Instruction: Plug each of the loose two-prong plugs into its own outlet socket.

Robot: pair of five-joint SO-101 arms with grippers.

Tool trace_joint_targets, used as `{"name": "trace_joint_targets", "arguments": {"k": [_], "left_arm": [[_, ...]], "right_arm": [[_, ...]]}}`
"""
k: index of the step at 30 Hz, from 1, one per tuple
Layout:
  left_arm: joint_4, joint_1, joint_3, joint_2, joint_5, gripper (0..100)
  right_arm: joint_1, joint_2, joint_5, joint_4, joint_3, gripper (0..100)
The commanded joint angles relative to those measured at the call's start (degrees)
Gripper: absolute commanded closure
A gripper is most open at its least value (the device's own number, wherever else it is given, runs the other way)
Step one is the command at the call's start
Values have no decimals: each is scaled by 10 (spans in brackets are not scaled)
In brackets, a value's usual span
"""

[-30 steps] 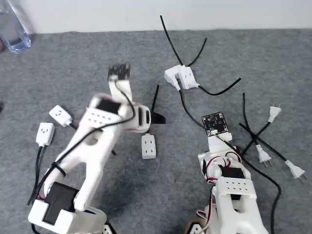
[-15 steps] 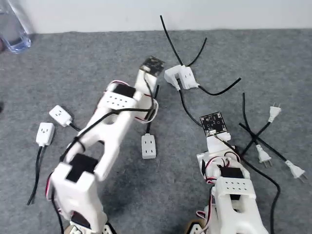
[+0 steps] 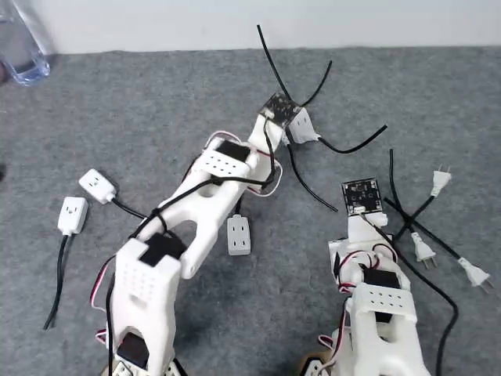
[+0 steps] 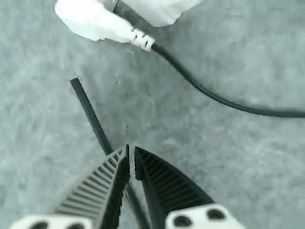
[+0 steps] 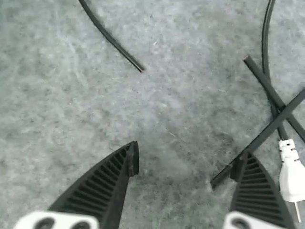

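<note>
Three loose white two-prong plugs lie at the right on black cords: one far (image 3: pixel 441 181), one nearer (image 3: pixel 423 249) and one at the edge (image 3: pixel 475 274). Free white outlet sockets sit at the left (image 3: pixel 98 186) (image 3: pixel 72 215) and in the middle (image 3: pixel 239 235). A far outlet (image 3: pixel 300 125) has a plug in it, seen close as a white plug (image 4: pixel 95 21). My left arm (image 3: pixel 227 164) stretches to that outlet. The left gripper (image 4: pixel 131 156) is shut above a thin black cord (image 4: pixel 88 109). My right gripper (image 5: pixel 187 160) is open over carpet and a black cord's end, a white plug (image 5: pixel 290 169) beside one finger.
Black cords cross on the grey carpet at the right (image 3: pixel 411 215) and fan out behind the far outlet (image 3: pixel 278 66). A loose cord end (image 5: pixel 138 67) lies ahead of the right gripper. A clear bottle (image 3: pixel 19 55) stands at the far left corner.
My left arm has swung right and stretched out from the middle of the table to the far plugged outlet. The right arm has shifted slightly right.
</note>
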Motion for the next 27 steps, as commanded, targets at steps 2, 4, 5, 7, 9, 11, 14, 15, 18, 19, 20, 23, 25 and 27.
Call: {"name": "trace_joint_targets", "arguments": {"k": [2, 4, 5, 7, 9, 11, 14, 15, 18, 19, 20, 23, 25, 27], "left_arm": [[-9, -9, -46, 25, 7, 987], [25, -15, -71, 31, 5, 987], [44, -18, -80, 36, 5, 987], [88, -31, -102, 48, 4, 987], [156, -43, -131, 68, 4, 987], [230, -57, -170, 94, 0, 987], [326, -79, -241, 145, -54, 987], [353, -87, -270, 163, -69, 987], [445, -106, -360, 211, -88, 987], [476, -113, -390, 226, -89, 987], [489, -120, -412, 237, -86, 987], [484, -149, -424, 254, -85, 987], [485, -164, -417, 251, -89, 987], [485, -177, -407, 245, -90, 987]], "right_arm": [[4, -10, -7, -11, -25, 693], [2, -10, -7, -11, -25, 693], [2, -10, -7, -11, -25, 693], [2, -10, -7, -11, -25, 693], [2, -10, -7, -10, -25, 693], [1, -11, -7, -8, -25, 693], [1, -11, -7, -7, -25, 693], [0, -11, -7, -7, -25, 693], [0, -11, -7, -7, -24, 693], [0, -11, -7, -7, -24, 693], [-3, -11, -7, -7, -24, 693], [-13, -11, -7, -8, -22, 693], [-13, -11, -7, -8, -22, 693], [-14, -11, -7, -8, -22, 693]]}}
